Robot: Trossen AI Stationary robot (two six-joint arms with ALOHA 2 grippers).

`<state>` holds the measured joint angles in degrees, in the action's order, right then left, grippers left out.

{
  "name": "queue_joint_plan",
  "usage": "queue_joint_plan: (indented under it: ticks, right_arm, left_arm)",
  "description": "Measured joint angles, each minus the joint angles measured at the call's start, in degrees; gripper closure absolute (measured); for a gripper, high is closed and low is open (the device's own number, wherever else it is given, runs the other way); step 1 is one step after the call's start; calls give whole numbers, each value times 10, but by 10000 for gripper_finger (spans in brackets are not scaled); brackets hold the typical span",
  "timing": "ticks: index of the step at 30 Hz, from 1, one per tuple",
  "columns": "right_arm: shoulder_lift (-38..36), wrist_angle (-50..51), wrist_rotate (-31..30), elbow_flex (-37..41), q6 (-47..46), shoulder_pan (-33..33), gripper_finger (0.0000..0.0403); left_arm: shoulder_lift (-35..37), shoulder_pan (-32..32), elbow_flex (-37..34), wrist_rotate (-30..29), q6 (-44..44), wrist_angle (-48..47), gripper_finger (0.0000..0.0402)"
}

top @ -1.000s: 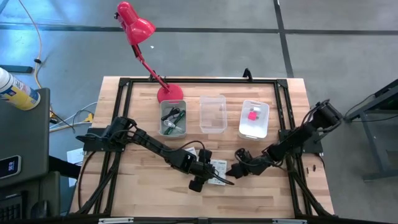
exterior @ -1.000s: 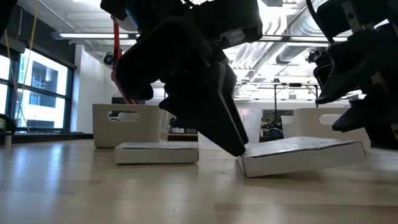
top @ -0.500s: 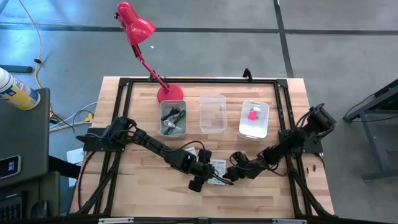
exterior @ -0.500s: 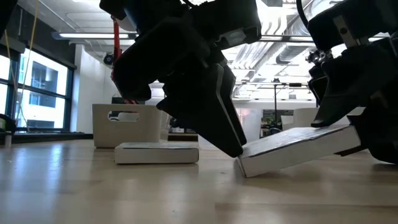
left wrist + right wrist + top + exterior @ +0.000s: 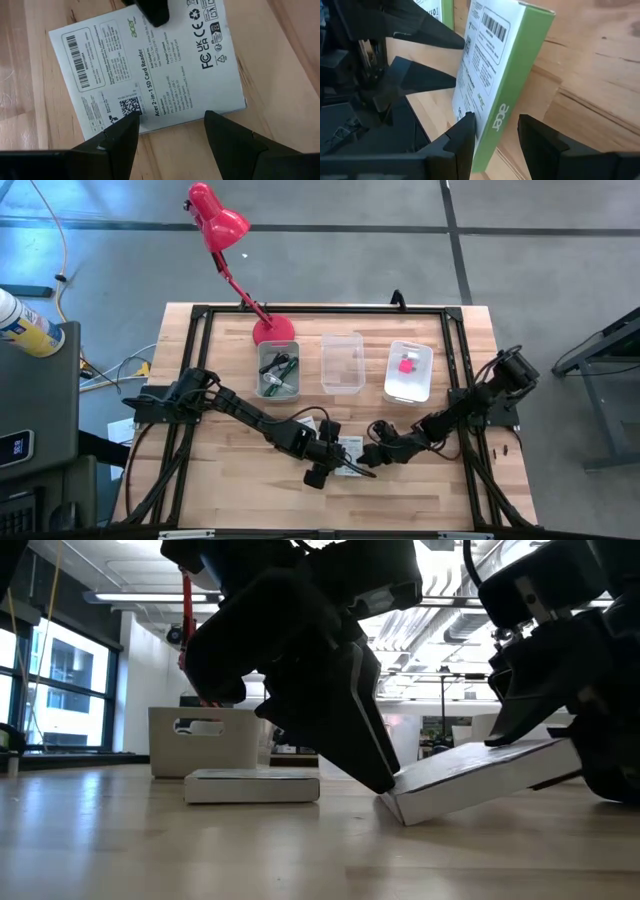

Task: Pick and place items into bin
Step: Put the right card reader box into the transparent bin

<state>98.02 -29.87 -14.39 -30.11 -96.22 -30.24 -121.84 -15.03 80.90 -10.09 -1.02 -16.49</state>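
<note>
Box point(image 5: 487, 778) tilted on desk point(image 5: 230, 480), left edge down, just in front of middle bin point(image 5: 342, 364).

Right pincer point(image 5: 495, 134) narrowly straddling raised green edge, grip shallow: may slip.

Left pincer point(image 5: 170, 131) wide at low edge; lift may jam against it.

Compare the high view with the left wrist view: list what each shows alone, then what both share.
Only the high view shows the red lamp, three clear bins, the pink cube, and the whole right gripper meeting the left gripper. Only the left wrist view shows the print on the white box: "Acer 2-in-1 SD Card Reader", barcodes and compliance marks. Both show the box, the left gripper open around its edge, and the wooden table.
</note>
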Motion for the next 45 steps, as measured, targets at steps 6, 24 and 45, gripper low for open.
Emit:
queue_joint_plan:
  ticks: [6, 24, 45]
  right_arm:
    - [1, -8, -17, 0, 16, 2, 263]
    - [2, 12, -28, -22, 54, 29, 302]
    - [1, 3, -6, -23, 51, 13, 320]
  left_arm:
    - [0, 0, 0, 0, 0, 1, 186]
    - [-1, 0, -1, -14, -7, 3, 186]
    - [34, 0, -1, -25, -3, 2, 186]
